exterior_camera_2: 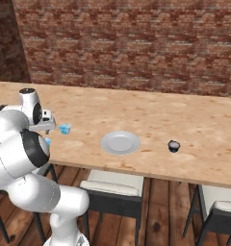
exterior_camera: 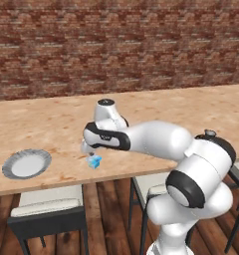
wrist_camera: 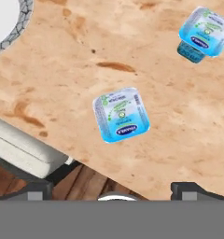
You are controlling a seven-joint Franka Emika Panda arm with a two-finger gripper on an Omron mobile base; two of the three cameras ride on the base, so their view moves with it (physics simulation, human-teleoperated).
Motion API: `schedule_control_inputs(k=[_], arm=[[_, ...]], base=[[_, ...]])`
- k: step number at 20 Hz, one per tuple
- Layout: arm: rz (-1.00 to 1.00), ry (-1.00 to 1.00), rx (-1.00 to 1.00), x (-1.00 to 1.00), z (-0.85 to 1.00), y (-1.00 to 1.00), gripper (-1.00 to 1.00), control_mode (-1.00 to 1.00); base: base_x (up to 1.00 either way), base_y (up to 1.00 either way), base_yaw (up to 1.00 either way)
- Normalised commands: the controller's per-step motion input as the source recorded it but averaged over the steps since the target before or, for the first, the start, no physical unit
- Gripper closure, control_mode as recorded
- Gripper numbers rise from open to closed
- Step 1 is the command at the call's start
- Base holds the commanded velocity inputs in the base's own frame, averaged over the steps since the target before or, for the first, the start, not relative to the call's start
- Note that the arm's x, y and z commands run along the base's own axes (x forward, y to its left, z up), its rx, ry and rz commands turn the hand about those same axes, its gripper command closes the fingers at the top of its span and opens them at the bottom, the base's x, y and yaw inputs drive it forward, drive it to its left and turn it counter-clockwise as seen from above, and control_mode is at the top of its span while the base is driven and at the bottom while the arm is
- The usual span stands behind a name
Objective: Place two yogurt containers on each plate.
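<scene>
I had the gripper (wrist_camera: 112,189) w/ jaws wide apart, empty, above a yogurt tub (wrist_camera: 121,115) near the counter (wrist_camera: 160,140) front edge; looked light, thin-walled, prob slick, so I'd pinch its opposite flat sides gently, below the lid.

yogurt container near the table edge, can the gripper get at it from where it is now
Probably yes. The gripper is open and hangs above the yogurt container, which sits alone on the table. The second container and the plate lie well apart.
</scene>
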Motion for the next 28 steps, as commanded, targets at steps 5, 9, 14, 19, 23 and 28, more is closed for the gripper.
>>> schedule_control_inputs(k=[5,9,14,19,23,28], arm=[[0.06,-0.01,-0.06,0.03,-0.44,-0.03,-1.00,-1.00],[0.02,0.00,-0.02,0.13,-0.40,0.00,-1.00,-1.00],[0.00,-0.04,0.00,0.33,-0.22,0.00,-1.00,-1.00],[0.00,-0.02,0.00,0.42,-0.14,0.00,-1.00,-1.00],[0.00,0.00,0.00,0.22,-0.08,0.11,-1.00,-1.00],[0.00,0.00,0.00,0.00,-0.03,0.24,-1.00,-1.00]], base=[[0.00,0.00,0.00],[0.00,0.00,0.00],[0.00,0.00,0.00],[0.00,0.00,0.00],[0.00,0.00,0.00],[0.00,0.00,0.00]])
